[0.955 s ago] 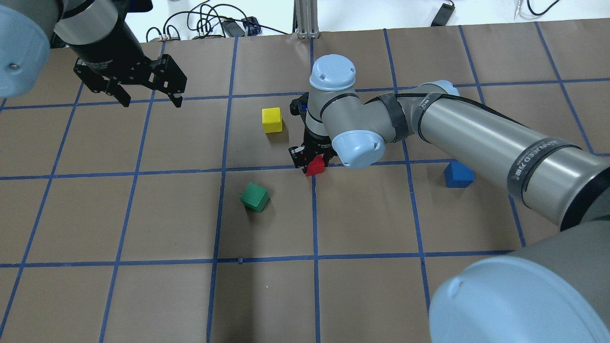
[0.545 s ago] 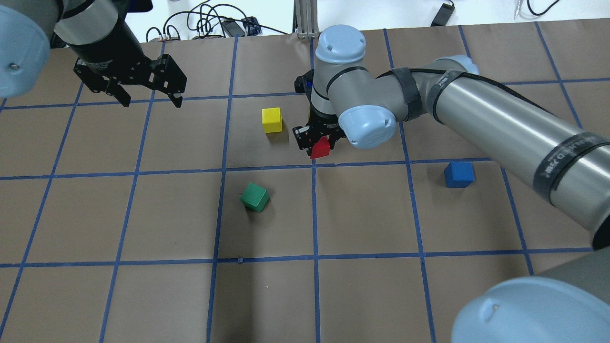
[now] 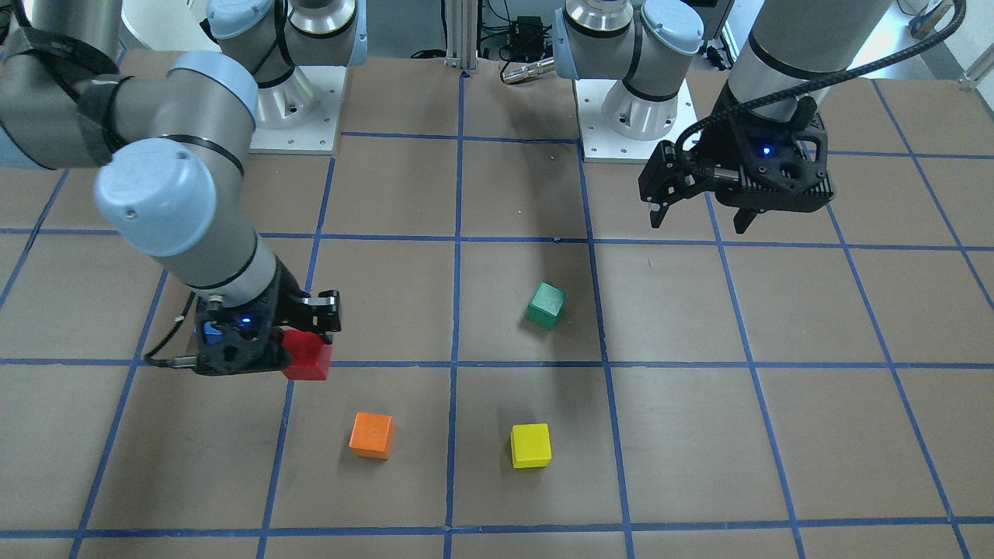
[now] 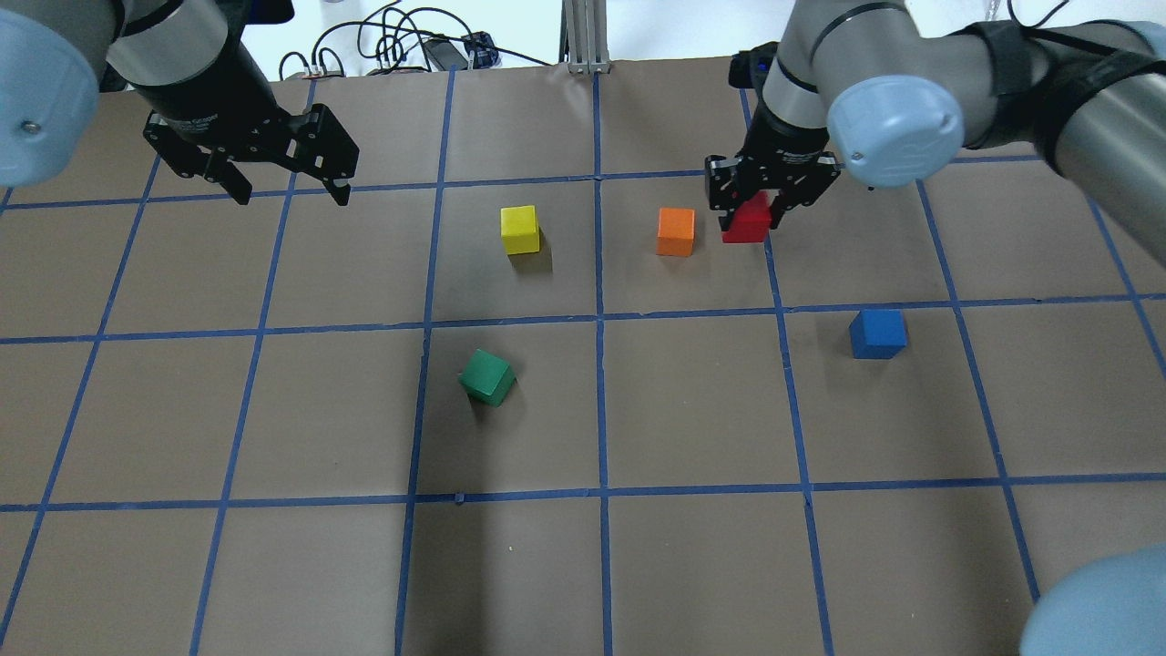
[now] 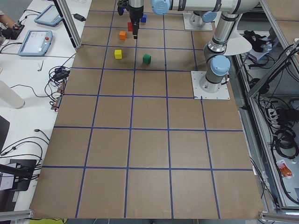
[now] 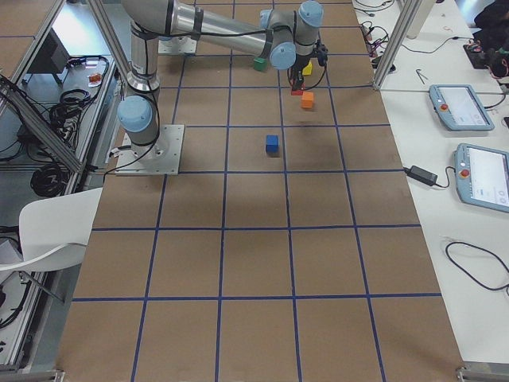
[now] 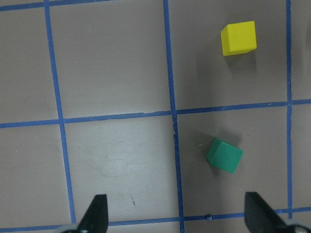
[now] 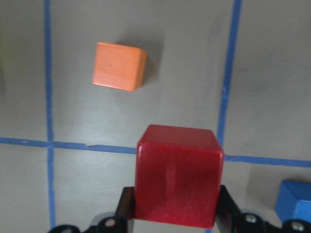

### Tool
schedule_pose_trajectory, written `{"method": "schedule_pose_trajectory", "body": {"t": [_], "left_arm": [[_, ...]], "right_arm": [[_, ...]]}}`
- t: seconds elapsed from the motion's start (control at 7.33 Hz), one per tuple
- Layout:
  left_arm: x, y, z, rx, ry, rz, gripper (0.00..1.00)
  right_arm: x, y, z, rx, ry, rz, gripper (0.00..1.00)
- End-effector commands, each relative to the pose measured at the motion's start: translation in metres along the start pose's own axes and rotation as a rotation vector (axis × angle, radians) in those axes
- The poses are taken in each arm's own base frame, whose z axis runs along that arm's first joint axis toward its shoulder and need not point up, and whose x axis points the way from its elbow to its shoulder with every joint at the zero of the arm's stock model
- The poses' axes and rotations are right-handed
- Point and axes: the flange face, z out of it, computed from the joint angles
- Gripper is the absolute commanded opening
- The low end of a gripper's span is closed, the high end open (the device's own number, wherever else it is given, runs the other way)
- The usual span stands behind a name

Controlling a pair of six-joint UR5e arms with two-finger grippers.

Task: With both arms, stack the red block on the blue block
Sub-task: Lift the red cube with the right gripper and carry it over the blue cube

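Observation:
My right gripper (image 4: 751, 215) is shut on the red block (image 4: 747, 223) and holds it off the table, just right of the orange cube (image 4: 675, 231). In the right wrist view the red block (image 8: 177, 174) sits between the two fingers. The blue block (image 4: 877, 333) stands alone on the table, nearer the robot and to the right of the held block. A corner of it shows in the right wrist view (image 8: 294, 201). My left gripper (image 4: 291, 194) is open and empty, hovering at the far left. In the front-facing view it (image 3: 699, 223) is well away from all cubes.
A yellow cube (image 4: 520, 229) stands left of the orange one. A green cube (image 4: 487, 376) lies turned at an angle near the middle. The left wrist view shows the yellow cube (image 7: 238, 38) and the green cube (image 7: 224, 155). Cables lie beyond the table's far edge.
My right gripper has carried the red block up and to the right, past the centre line, and the orange cube has come into view. The left arm has not moved.

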Motion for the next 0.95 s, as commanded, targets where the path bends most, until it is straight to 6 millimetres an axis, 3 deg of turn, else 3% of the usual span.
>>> {"method": "schedule_pose_trajectory", "body": {"t": [0.0, 0.27, 0.55, 0.82], "left_arm": [[0.000, 0.001, 0.001, -0.002, 0.000, 0.000, 1.00], [0.000, 0.000, 0.001, -0.004, 0.000, 0.000, 1.00], [0.000, 0.000, 0.001, -0.004, 0.000, 0.000, 1.00], [0.000, 0.000, 0.000, -0.001, 0.000, 0.000, 1.00]], "right_arm": [[0.071, 0.014, 0.006, -0.063, 0.085, 0.012, 0.00], [0.111, 0.043, 0.014, -0.093, 0.069, 0.008, 0.00], [0.121, 0.064, 0.024, -0.069, 0.075, 0.021, 0.00], [0.131, 0.068, 0.036, -0.063, 0.069, -0.007, 0.00]]}}
